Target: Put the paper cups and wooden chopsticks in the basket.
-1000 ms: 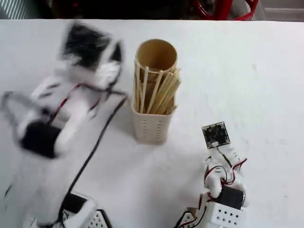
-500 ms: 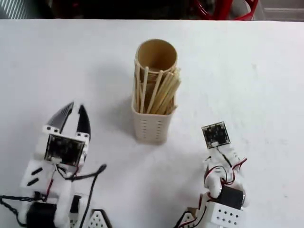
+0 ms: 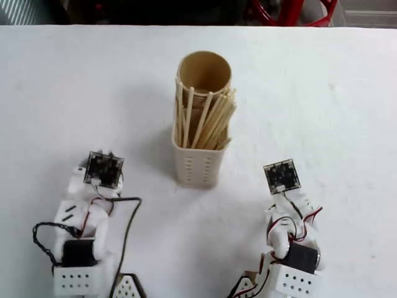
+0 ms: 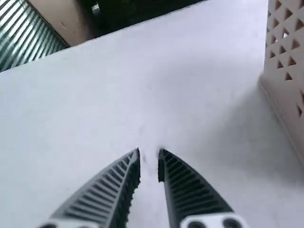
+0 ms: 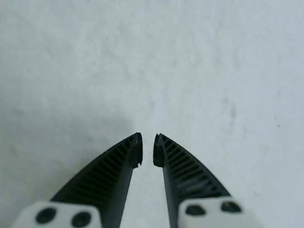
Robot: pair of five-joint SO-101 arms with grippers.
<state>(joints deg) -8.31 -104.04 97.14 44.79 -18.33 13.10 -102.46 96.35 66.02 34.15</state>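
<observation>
Looking down from above, the basket (image 3: 197, 164) stands upright near the middle of the white surface (image 3: 322, 93), a pale perforated tub. The paper cups (image 3: 205, 71) sit stacked inside it, the top one's open mouth rising well above the rim. The wooden chopsticks (image 3: 211, 121) are in the basket too, leaning in a fanned bundle against the front of the cups. The left arm (image 3: 80, 230) is folded back at the near edge, well apart from the basket, with a black cable (image 3: 127, 230) looping beside it. The right arm (image 3: 291, 242) is folded the same way on the other side. From up there each arm ends in a small square circuit board facing the ceiling, and the fingers lie under it. The wrist cameras give the fingers themselves. The left pincer (image 4: 148, 159) is clenched on nothing, its ribbed dark tips drawn together with a thin slit between them, just above bare surface. One perforated wall of the basket stands off to its side, and a green ribbed shutter (image 4: 23, 38) shows in the room beyond. The right pincer (image 5: 147, 147) is likewise clenched and holds nothing, tips almost meeting over the plain white surface.
</observation>
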